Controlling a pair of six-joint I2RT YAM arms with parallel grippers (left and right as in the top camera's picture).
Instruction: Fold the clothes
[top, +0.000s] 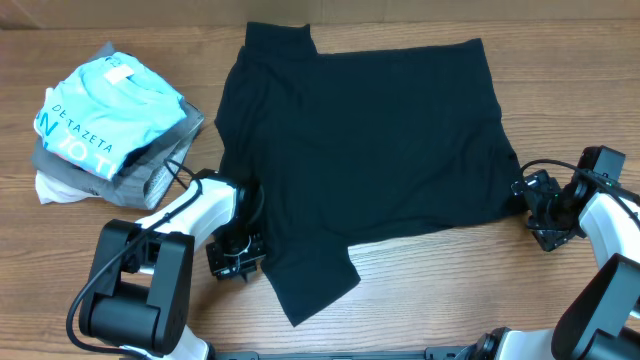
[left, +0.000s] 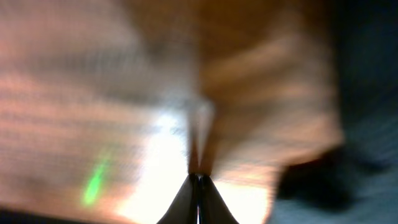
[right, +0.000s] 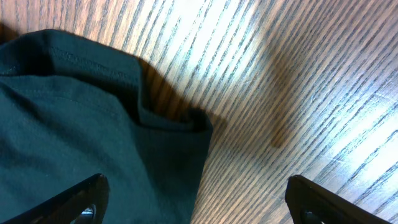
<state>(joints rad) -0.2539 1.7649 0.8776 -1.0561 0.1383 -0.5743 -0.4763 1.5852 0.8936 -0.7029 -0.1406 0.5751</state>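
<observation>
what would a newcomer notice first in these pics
A big dark shirt lies spread across the middle of the wooden table, with one sleeve poking toward the near edge. In the overhead view's upper left sits a stack of folded clothes, topped by a pale blue one with lettering. The left claw and right claw sit low at the dark shirt's two near corners.

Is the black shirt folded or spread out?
Spread out: the black shirt lies flat and wide across the table.
</observation>
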